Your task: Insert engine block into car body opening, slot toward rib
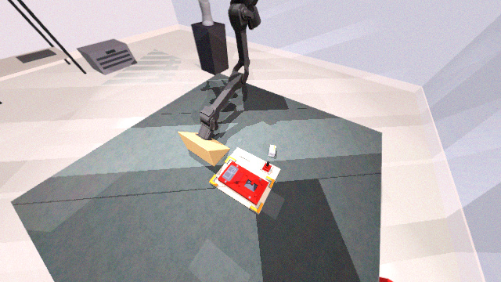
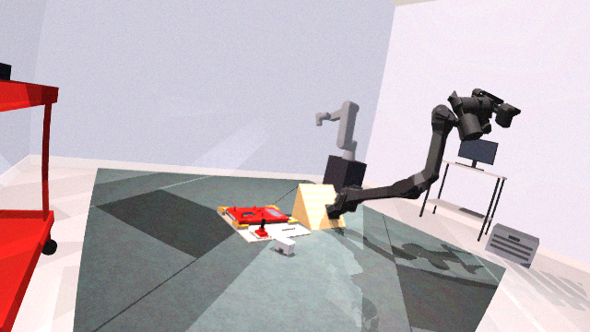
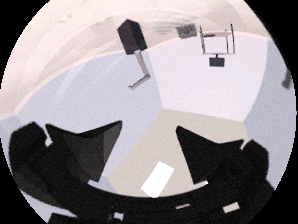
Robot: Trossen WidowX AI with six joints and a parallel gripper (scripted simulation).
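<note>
1. Nearest in the exterior view, a small white engine block (image 2: 284, 246) lies on the grey-green surface (image 2: 184, 286), just off the front edge of a white base board (image 2: 295, 230) and apart from it (in the top view the same block (image 1: 272, 150) shows beyond the board's far edge).
2. On the board stands a small red post with a dark stem (image 2: 262, 229), close to the edge facing the block.
3. Behind it lies the red car body (image 2: 251, 213), flat on the board, with yellow corner brackets (image 1: 214, 180) at its corners; the top view shows a grey-floored opening (image 1: 250, 185) in the body, with nothing in it.
4. Just beside the board's right end stands a tan wedge (image 2: 314, 206), taller than the car body.
5. The hand (image 2: 333, 208) is high in the air, well away from the wedge, its fingers spread wide in the wrist view and holding nothing.
6. The dark arm (image 2: 433, 152) rises from beside the wedge to the right.
7. Farther back stand a dark pedestal (image 2: 343, 172) carrying a pale grey arm (image 2: 347, 124), and a desk with a monitor (image 2: 477, 152).
8. At the left edge is a red cart (image 2: 46, 152).
</note>
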